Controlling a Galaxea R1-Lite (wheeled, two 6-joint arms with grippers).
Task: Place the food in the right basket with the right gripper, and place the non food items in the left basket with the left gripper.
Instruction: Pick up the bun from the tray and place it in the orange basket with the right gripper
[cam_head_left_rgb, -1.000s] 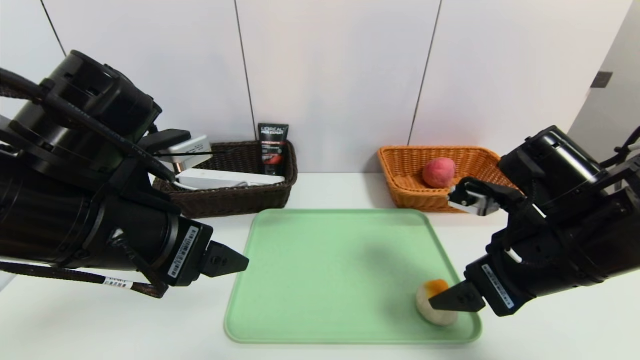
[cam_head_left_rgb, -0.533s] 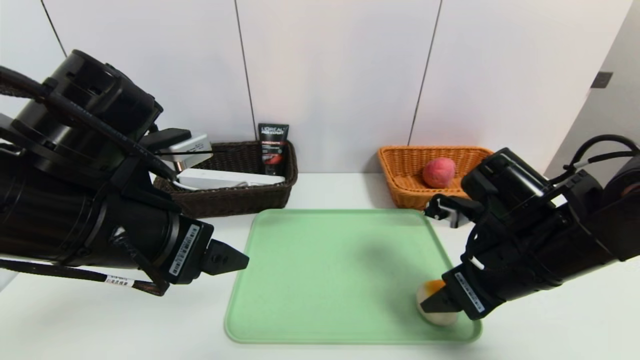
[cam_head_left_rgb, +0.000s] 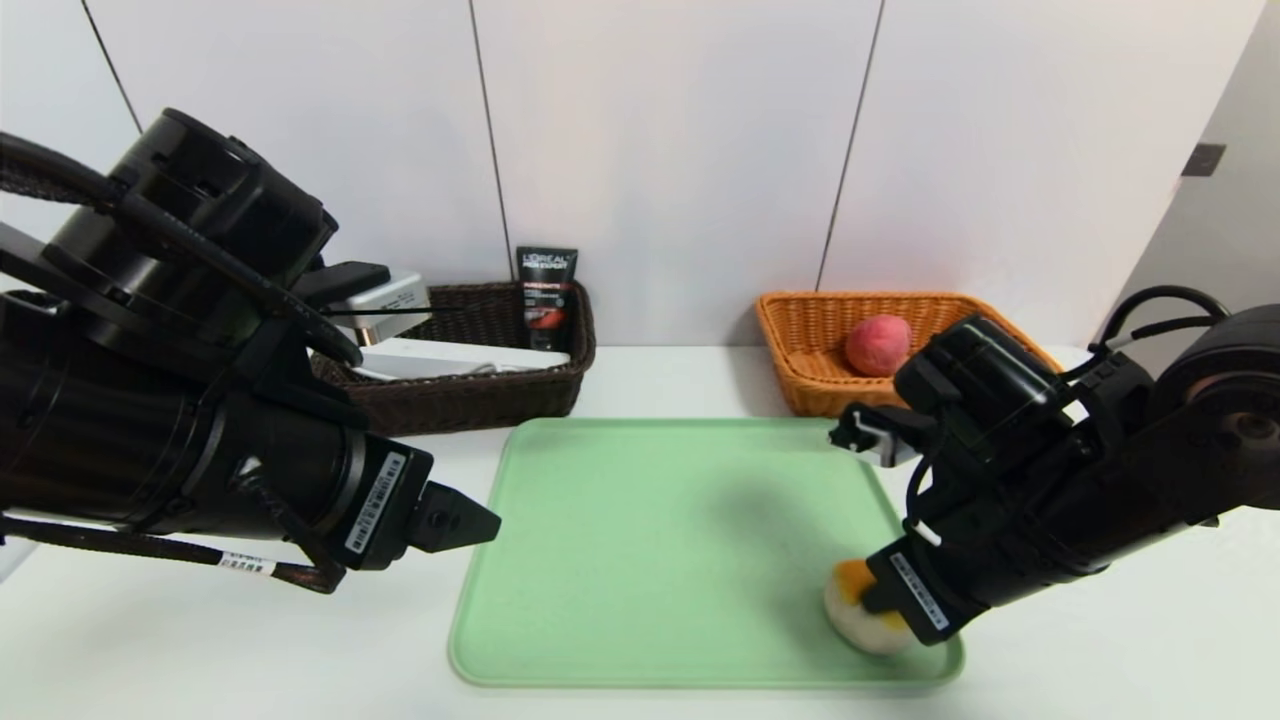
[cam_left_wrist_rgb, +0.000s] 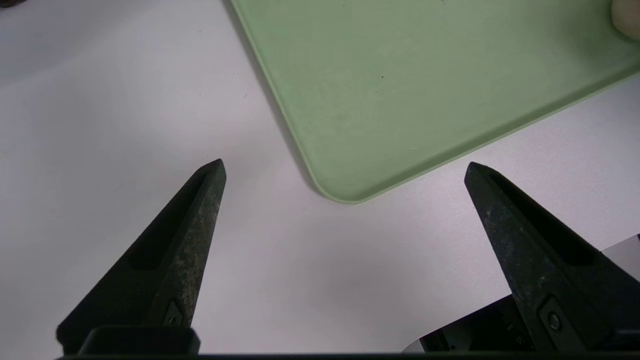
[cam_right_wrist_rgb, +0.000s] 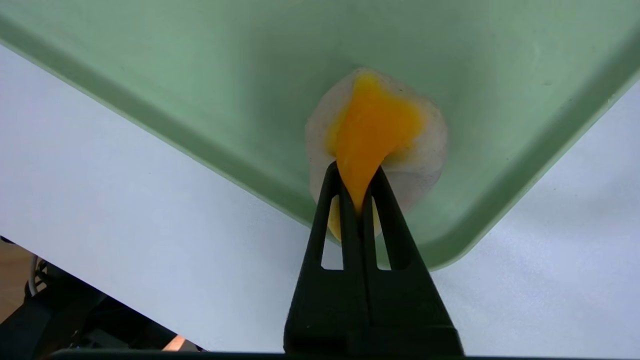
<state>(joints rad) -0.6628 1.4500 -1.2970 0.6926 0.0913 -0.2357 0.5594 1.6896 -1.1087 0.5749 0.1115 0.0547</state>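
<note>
The left gripper (cam_left_wrist_rgb: 345, 161) stands wide, nothing between its jaws, the green tray's (cam_left_wrist_rgb: 345, 199) corner ahead of them. The beige lump (cam_right_wrist_rgb: 425, 125) lies on that tray, its orange-yellow top pinched between the right gripper's (cam_right_wrist_rgb: 356, 167) nearly closed jaws, its pale body spreading around and beyond them.

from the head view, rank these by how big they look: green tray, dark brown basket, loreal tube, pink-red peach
1. green tray
2. dark brown basket, partly covered by the left arm
3. L'Oreal tube
4. pink-red peach, a bit smaller than the tube
</note>
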